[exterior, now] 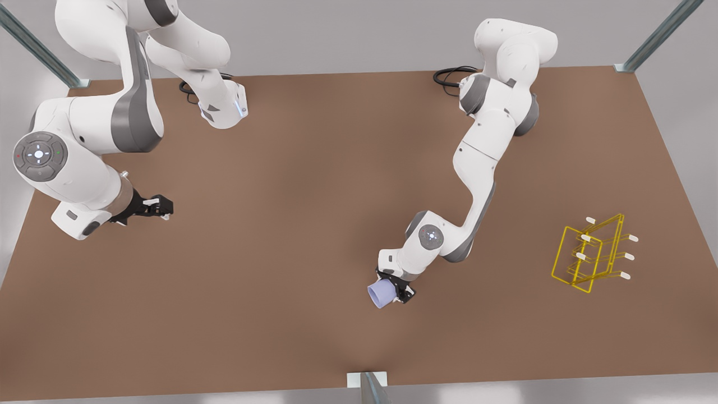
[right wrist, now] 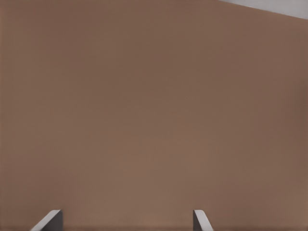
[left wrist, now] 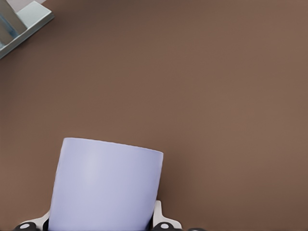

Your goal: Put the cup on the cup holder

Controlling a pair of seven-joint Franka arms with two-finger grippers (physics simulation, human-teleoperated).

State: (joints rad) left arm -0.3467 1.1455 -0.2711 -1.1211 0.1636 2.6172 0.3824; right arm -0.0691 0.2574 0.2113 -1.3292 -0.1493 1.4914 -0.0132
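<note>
While gripped, one cup (exterior: 382, 293) (one cup holder (exterior: 593, 253)).

Left pincer (exterior: 391, 292) gripping cup (exterior: 380, 293), cup holder (exterior: 590, 254) well apart, right pincer (exterior: 162, 207) waiting

Cup (exterior: 380, 293): smooth matt lavender-blue, plastic look, no gloss. Cup holder (exterior: 589, 255): thin yellow wire, white-tipped prongs. Table (exterior: 291, 235): flat matt brown, uniform, no grain. Arm shells: smooth white plastic with soft sheen, grey joint bands. Corner posts: ribbed silvery metal.
</note>
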